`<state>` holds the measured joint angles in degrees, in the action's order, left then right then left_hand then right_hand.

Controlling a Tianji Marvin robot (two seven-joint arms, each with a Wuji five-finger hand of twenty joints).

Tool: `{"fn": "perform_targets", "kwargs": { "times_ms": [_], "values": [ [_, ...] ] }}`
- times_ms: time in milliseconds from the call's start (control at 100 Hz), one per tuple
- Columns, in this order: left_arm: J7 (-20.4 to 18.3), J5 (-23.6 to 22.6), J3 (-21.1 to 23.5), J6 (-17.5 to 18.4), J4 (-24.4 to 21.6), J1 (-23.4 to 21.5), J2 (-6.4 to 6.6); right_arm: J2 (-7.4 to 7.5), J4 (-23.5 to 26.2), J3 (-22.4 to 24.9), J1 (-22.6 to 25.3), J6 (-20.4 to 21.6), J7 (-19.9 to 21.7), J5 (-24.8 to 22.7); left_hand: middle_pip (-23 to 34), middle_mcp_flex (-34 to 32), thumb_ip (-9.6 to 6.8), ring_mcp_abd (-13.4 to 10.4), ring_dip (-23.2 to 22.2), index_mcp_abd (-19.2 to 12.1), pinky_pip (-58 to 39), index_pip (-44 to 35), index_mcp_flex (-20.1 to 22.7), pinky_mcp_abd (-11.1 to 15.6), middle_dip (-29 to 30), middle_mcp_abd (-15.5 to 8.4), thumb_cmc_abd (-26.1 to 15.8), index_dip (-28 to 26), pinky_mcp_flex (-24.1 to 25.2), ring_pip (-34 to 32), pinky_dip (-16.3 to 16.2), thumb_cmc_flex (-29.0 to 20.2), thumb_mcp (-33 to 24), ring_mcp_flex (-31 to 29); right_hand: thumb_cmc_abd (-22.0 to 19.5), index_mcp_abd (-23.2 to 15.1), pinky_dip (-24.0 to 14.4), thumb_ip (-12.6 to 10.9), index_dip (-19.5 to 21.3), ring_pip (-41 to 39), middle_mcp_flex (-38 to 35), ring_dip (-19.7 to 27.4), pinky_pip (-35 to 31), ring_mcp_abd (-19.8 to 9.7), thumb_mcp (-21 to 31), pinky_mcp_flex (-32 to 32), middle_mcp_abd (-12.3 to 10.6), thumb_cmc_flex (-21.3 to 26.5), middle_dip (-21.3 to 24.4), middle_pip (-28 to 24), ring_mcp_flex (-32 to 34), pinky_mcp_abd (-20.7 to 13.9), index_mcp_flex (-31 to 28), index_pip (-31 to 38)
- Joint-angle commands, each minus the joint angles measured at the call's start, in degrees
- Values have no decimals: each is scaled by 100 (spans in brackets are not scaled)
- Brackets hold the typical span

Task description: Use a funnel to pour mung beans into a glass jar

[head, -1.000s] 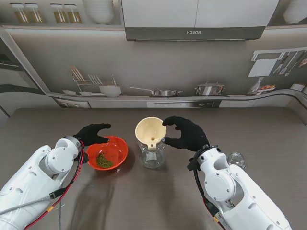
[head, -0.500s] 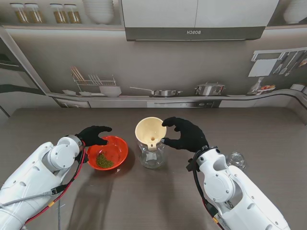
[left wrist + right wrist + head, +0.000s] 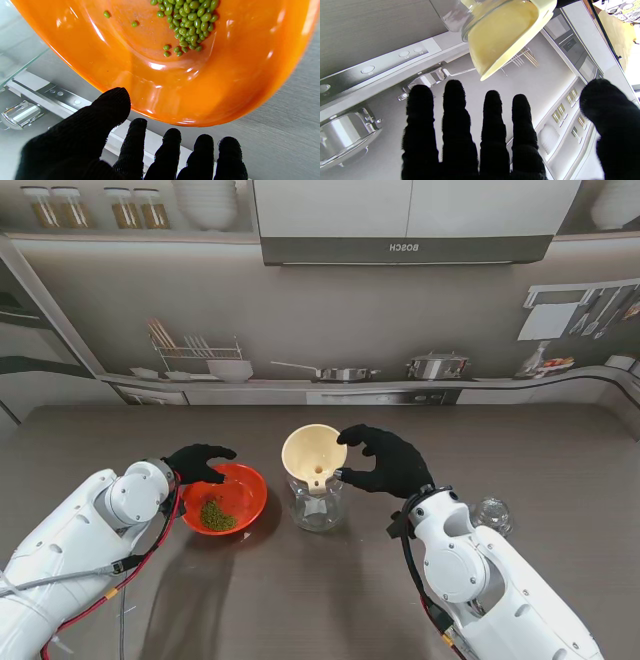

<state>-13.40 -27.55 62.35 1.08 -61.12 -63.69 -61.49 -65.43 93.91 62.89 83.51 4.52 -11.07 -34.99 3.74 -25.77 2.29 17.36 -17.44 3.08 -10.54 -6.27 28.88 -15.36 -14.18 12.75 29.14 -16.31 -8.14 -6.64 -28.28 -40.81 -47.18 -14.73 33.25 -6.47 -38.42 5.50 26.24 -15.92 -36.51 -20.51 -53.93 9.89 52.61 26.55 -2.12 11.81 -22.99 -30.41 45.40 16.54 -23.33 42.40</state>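
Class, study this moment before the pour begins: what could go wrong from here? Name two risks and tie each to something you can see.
1. The funnel sits loosely tilted in the glass jar; the right hand is open beside it, so a nudge might tip it.
2. The left hand is open at the rim of the orange bowl, with no firm grip seen; lifting now might slip and scatter the mung beans.

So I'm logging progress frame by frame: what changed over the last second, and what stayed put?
The left hand crept slightly rightward along the far rim of the orange bowl, fingers open, nothing grasped. The bowl, its mung beans, the funnel in the glass jar, and the open right hand beside the funnel stayed put.
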Motion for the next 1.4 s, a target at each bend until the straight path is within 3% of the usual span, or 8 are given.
{"fn": "perform_targets", "kwargs": {
  "times_ms": [0,240,440,550,620,720,1120,1390],
  "values": [
    [-132,0,-27,29,17,42,-36,-31,-2,-17,17,8,64,23,47,-47,72,61,-102,-153,-49,-40,97,98,-66,32,135,-28,-84,-70,-37,-53,36,-10,-59,30,14,6,28,-12,-32,10,-110,-118,270,20,28,-86,-23,21,93,46,-93,69],
    [-209,70,-209,2,177,176,-44,-37,-27,-28,9,31,51,56,102,-322,60,301,-211,-157,-241,-134,280,-95,-150,473,101,-83,-429,-260,-146,-48,40,-260,-63,38,20,7,16,-24,-67,5,-135,-119,283,44,28,-85,-26,15,121,44,-102,83],
    [-217,108,-336,25,307,254,-56,-40,-35,-23,6,19,61,91,104,-475,67,365,-477,-116,-747,-166,354,-149,-236,530,112,-121,-698,-625,-537,-70,-5,-543,-75,45,33,6,5,-21,-72,4,-137,-120,284,34,39,-81,-25,21,120,40,-107,92],
    [-190,149,-395,47,381,287,-74,-41,-40,-26,4,26,66,104,179,-663,79,394,-736,-70,-1853,-218,424,-130,-354,555,131,-175,-490,-879,-953,-56,-38,-747,-75,57,37,6,1,-23,-76,3,-140,-130,285,32,36,-83,-26,21,126,45,-108,96],
    [-171,170,-440,54,425,312,-84,-37,-36,-23,8,33,83,111,230,-767,81,409,-878,-37,-2933,-215,429,-85,-461,565,137,-192,-212,-1011,-734,-65,-67,-848,-75,47,39,7,-2,-25,-78,2,-142,-128,281,32,32,-86,-26,21,131,46,-105,97],
    [-172,191,-497,65,479,344,-91,-33,-36,-25,10,43,98,107,355,-940,87,419,-1067,15,-3795,-246,464,-57,-628,561,156,-218,-139,-1275,-757,-67,-102,-989,-73,52,42,6,-4,-25,-89,1,-145,-114,283,31,40,-83,-26,20,132,44,-114,102],
    [-49,106,-689,210,670,436,-107,-40,-47,-32,2,29,111,160,833,-1344,204,98,-2386,331,-5841,-348,746,275,-1287,429,433,-243,-877,-3279,-1185,-413,-525,-1765,-81,69,51,5,-15,-27,-109,-1,-149,-118,291,27,53,-76,-26,23,140,48,-147,112],
    [95,46,-786,226,748,453,-132,-42,-64,-33,-8,20,121,192,1282,-1649,262,-292,-3058,581,-6802,-438,1006,538,-1664,362,620,-243,-1518,-4568,-1468,-544,-741,-2338,-82,84,56,4,-20,-29,-115,-3,-149,-111,291,22,67,-72,-27,25,144,52,-175,121]
  ]
}}
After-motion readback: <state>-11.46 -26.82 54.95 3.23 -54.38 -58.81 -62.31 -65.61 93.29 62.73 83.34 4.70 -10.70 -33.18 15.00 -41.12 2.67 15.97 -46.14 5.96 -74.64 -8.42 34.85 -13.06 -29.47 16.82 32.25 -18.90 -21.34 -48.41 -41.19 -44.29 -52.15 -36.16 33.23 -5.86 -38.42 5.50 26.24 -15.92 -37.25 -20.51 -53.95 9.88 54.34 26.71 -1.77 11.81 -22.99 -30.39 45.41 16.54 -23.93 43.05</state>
